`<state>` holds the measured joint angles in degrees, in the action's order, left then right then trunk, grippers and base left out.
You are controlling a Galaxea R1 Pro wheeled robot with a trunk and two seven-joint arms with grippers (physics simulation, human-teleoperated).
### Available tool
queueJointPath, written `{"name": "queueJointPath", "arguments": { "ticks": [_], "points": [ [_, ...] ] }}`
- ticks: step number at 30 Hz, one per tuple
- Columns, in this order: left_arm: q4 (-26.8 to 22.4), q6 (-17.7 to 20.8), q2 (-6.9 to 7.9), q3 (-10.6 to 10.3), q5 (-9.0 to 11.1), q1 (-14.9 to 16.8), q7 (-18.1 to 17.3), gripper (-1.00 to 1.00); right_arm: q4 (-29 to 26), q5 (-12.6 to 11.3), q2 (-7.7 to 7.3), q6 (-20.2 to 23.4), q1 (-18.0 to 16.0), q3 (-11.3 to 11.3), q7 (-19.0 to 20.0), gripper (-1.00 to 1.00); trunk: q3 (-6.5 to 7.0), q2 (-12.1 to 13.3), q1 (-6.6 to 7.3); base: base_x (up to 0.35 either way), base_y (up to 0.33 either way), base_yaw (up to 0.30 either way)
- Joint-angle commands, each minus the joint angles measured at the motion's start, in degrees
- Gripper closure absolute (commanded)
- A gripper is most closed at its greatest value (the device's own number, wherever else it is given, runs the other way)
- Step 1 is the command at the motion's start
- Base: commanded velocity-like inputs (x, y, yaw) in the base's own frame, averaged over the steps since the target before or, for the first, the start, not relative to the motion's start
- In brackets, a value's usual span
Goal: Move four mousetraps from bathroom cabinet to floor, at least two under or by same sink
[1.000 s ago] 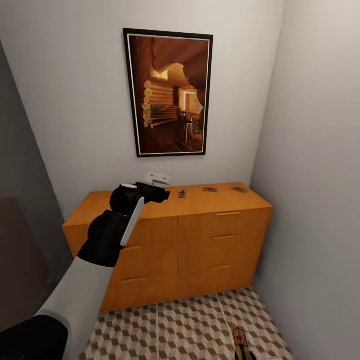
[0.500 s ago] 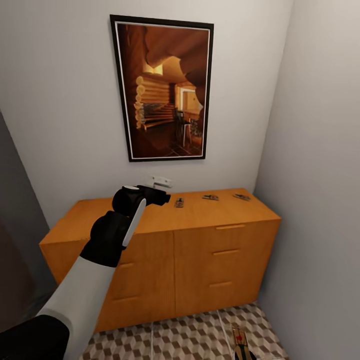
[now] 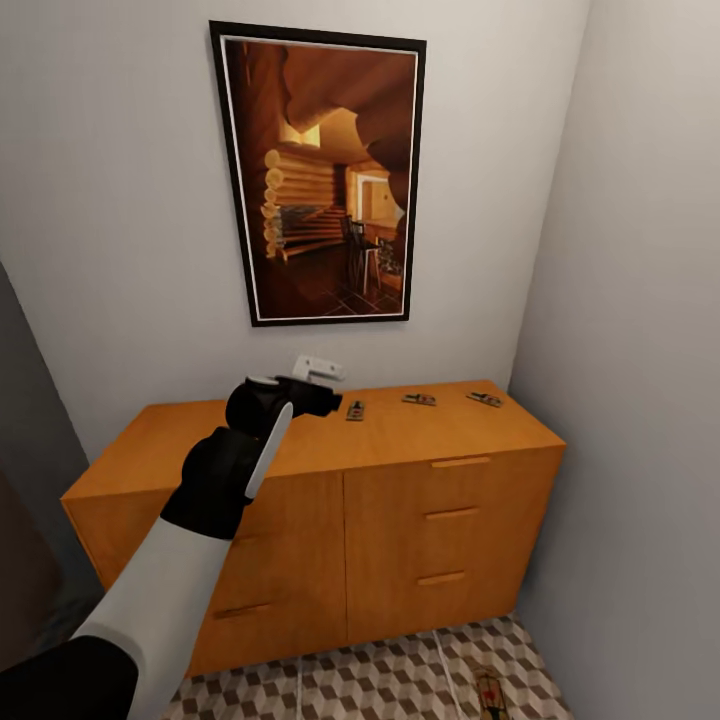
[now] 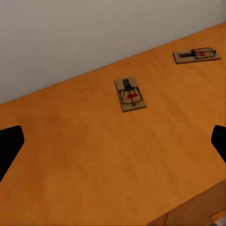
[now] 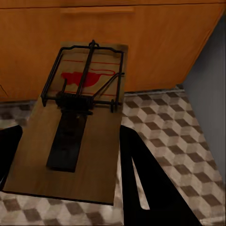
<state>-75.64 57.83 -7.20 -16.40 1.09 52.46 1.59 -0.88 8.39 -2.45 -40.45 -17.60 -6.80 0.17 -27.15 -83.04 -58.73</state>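
Three mousetraps lie on the flat top of the orange-brown cabinet (image 3: 400, 500): the nearest (image 3: 354, 410), a middle one (image 3: 419, 399) and one by the right wall (image 3: 485, 400). My left gripper (image 3: 332, 400) hovers over the cabinet top just left of the nearest mousetrap (image 4: 130, 93), open, with its fingertips (image 4: 9, 146) wide apart and nothing between them. My right gripper (image 5: 70, 155) is shut on another mousetrap (image 5: 80, 132), held flat and low above the bathroom floor (image 5: 160, 122) in front of the cabinet. This held mousetrap (image 3: 490, 690) shows at the head view's lower edge.
A framed picture (image 3: 318, 175) hangs above the cabinet, with a small white part of my left gripper showing below it. A grey wall (image 3: 640, 350) closes the right side. The cabinet's drawer fronts (image 5: 117, 42) stand close before the right gripper.
The head camera has moved closer and higher, so the cabinet sits lower and larger in view. My left gripper has edged nearer to the nearest mousetrap.
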Motion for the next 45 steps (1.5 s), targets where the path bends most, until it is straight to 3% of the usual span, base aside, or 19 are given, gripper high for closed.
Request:
{"name": "queueJointPath", "arguments": {
  "ticks": [1,5,16,37,45],
  "points": [
    [-0.1,0.22,0.0,-0.03,0.22,-0.19,0.2,-1.0,0.06,0.34,-0.31,1.59,0.05,-0.43,0.14,1.0,-0.06,-0.04,0.0,0.002,-0.001,0.0],
    [-0.25,0.19,0.0,-0.03,0.32,-0.77,0.23,-1.0,0.08,0.22,-0.9,4.19,1.35,-0.48,-0.01,1.0,-0.06,-0.04,0.0,0.001,0.0,0.0],
    [-0.16,0.18,0.0,-0.03,0.32,-1.03,0.25,-1.0,0.15,-0.02,-1.09,5.22,3.53,-0.43,-0.19,1.0,-0.06,-0.04,0.0,0.0,0.0,0.0],
    [-0.39,0.18,-0.15,-0.03,0.4,-2.19,0.25,-1.0,0.15,-0.22,-0.88,5.38,3.71,-0.41,-0.26,1.0,-0.06,-0.04,0.0,0.0,-0.002,0.0],
    [-0.32,0.18,-0.16,-0.03,0.37,-2.56,0.25,-1.0,0.17,-0.22,-0.73,5.38,3.71,-0.41,-0.26,1.0,-0.06,-0.04,0.0,0.0,-0.204,0.0]
  ]
}}
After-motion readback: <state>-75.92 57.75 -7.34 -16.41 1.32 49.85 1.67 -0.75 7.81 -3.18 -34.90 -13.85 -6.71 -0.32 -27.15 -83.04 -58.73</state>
